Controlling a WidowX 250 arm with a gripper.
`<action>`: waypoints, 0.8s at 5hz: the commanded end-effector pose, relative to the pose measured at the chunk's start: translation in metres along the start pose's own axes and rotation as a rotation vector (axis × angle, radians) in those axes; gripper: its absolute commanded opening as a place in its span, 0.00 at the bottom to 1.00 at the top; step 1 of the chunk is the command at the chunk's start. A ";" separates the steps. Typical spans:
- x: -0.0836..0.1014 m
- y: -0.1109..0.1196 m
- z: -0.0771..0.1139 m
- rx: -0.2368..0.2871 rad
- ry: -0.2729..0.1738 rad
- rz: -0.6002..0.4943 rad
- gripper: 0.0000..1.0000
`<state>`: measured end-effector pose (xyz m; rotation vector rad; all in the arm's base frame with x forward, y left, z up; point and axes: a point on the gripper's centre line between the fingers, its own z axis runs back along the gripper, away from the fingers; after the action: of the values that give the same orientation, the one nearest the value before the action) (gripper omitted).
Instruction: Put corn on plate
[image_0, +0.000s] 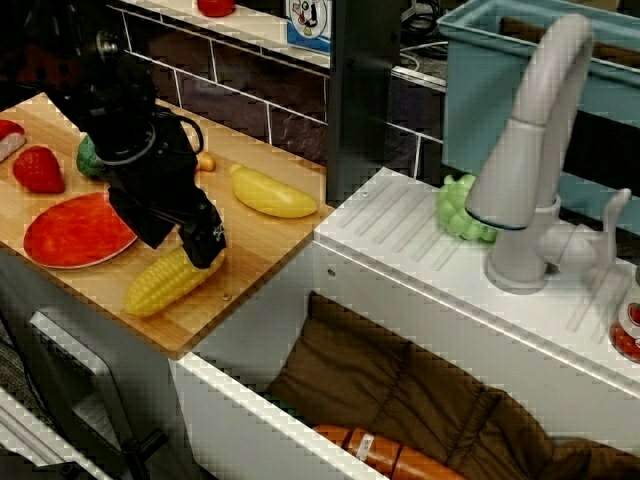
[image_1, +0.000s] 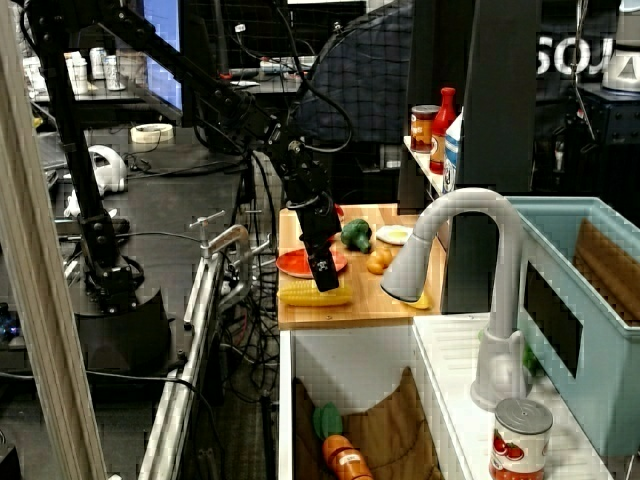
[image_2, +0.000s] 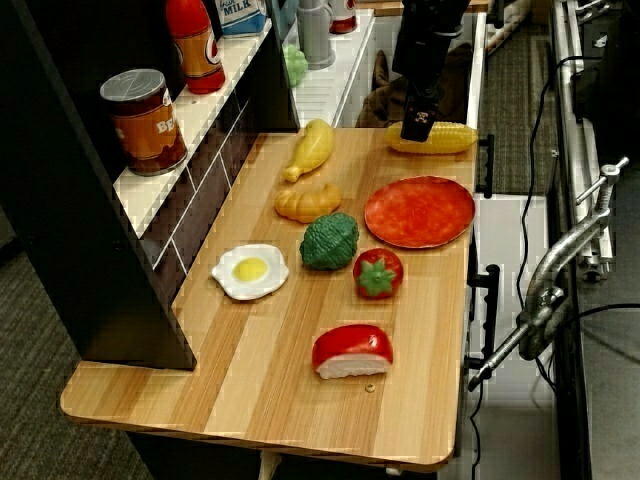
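A: What is to be noted first, starting with the biggest thing?

B: The wooden counter is crowded, and the plate lies flat near its front edge. The corn is found on the bare wood just beside the plate, not on it, close to the counter's corner by the sink.

A: And the tool?

B: The gripper is lowered onto the cob's thicker end. Its fingertips are seen against the kernels in all three views, but whether they are pinched on the corn or only resting around it cannot be told (the black housing hides the gap).

A: How should the step be done well?

B: A firm grasp across the cob's width is judged necessary first, since the grip appears to be set off-centre and the far end may droop or swing. The cob should be lifted clear of the thin rim, not dragged over it, then carried the short way to the plate's middle. It should be laid down along the plate's width, as it looks nearly as long as the plate is wide. The banana-like piece is best left untouched.
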<state>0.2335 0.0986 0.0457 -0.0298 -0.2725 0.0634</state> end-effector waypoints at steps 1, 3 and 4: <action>-0.002 0.014 0.010 0.011 -0.022 -0.027 1.00; -0.013 0.008 -0.001 0.014 -0.017 -0.008 1.00; -0.015 -0.005 -0.007 0.027 -0.036 -0.012 1.00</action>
<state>0.2154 0.0911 0.0263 -0.0206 -0.2716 0.0580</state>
